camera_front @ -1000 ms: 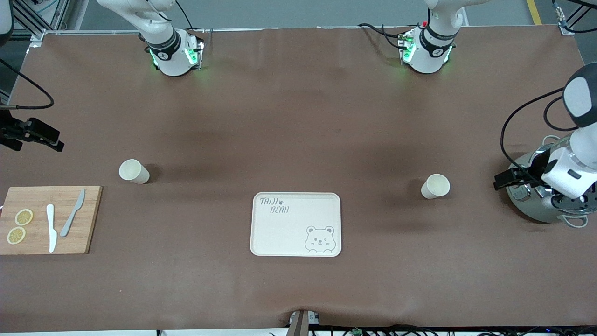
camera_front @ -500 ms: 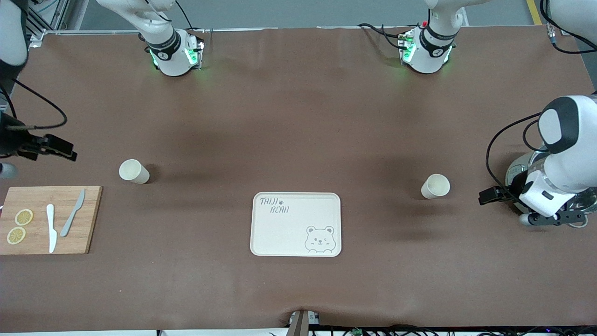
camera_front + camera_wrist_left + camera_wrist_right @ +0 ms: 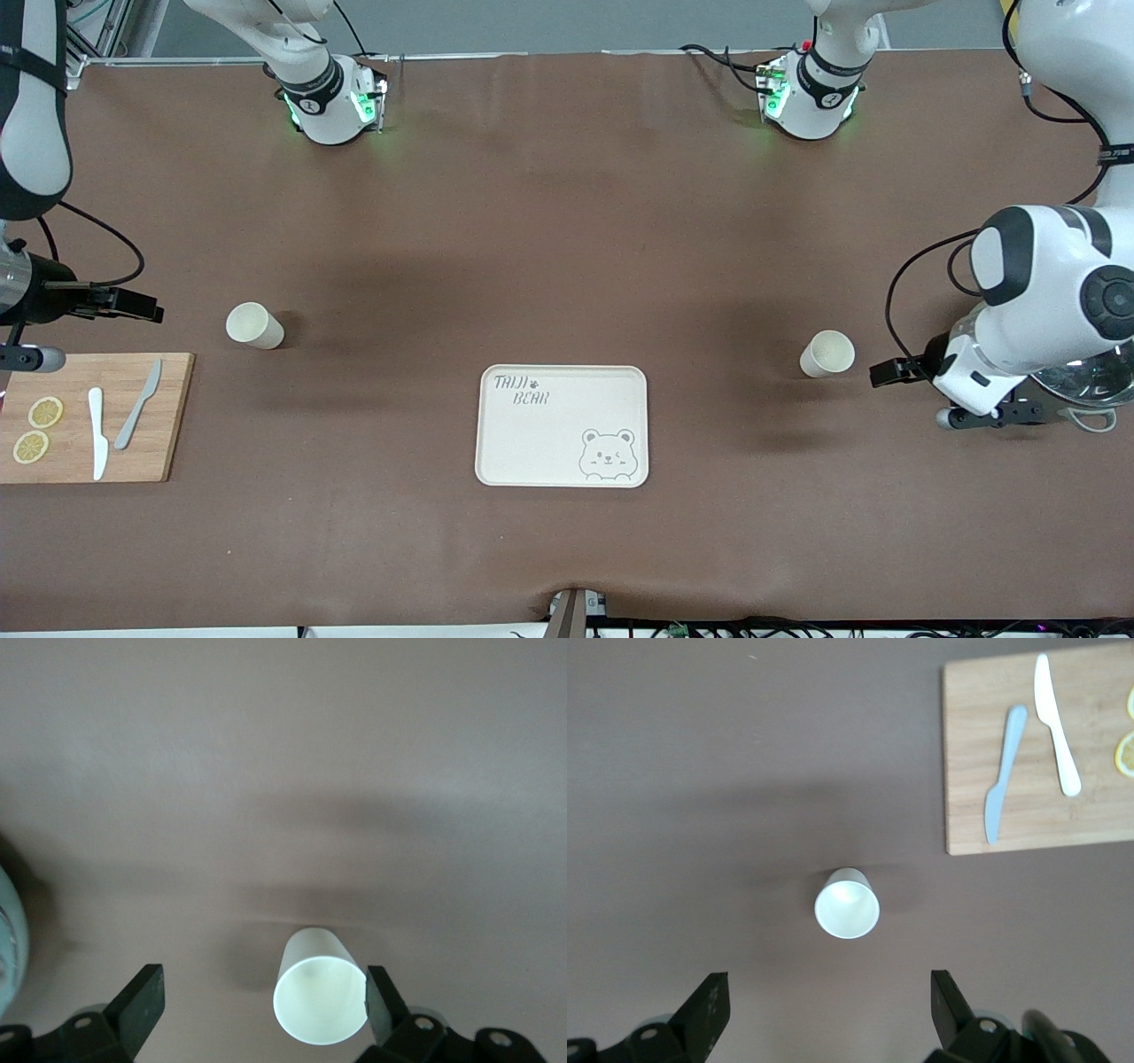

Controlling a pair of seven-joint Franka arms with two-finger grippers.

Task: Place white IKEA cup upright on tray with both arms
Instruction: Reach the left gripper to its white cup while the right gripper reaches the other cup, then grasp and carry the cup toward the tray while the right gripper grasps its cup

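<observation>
Brown mat, tray (image 3: 562, 426) bare, both white cups (image 3: 827, 354) (image 3: 254, 325) standing upright and well apart from it, so I count nothing placed: left gripper (image 3: 889, 372) spread wide beside one, right gripper (image 3: 133, 307) wide near the other.

A robotics lab is showing here, staged with kitchen props. Two white arm bases (image 3: 326, 102) are glowing green at the edge of a tabletop (image 3: 567, 221) that is wearing a plain brown cover, with aluminium framing (image 3: 75, 44) standing at one corner and cables (image 3: 797, 627) running along its rim. A tray (image 3: 532, 443), two cups (image 3: 255, 325), a cutting board (image 3: 168, 416) with knives (image 3: 97, 434) and lemon slices (image 3: 44, 412) are lying well apart, just ahead of the open fingers (image 3: 709, 1005).
</observation>
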